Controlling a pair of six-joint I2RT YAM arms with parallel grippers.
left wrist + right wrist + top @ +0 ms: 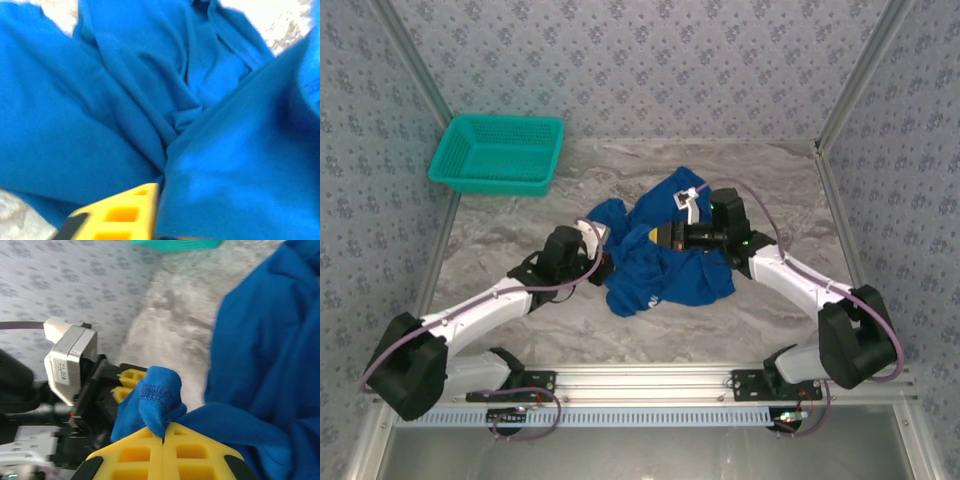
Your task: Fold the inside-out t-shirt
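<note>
T-shirt (665, 265), blue: crumpled heap, sleeves and collar lost among the folds; pale print (649, 298) too small to read
Left gripper (603, 255): fingertips buried under cloth in the top view; on its own wrist camera one yellow finger (125, 212) cut by the lower edge, its mate behind fabric, everything soft with blur; jaw gap undecidable
Right gripper (164, 437): fingers cut by the lower edge
Basket (175, 244), teal: sliver at the top edge
Camera label (62, 371): illegible

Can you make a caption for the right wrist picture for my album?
Right pincer shut on the hem of the crumpled royal-blue cotton t-shirt.
</note>
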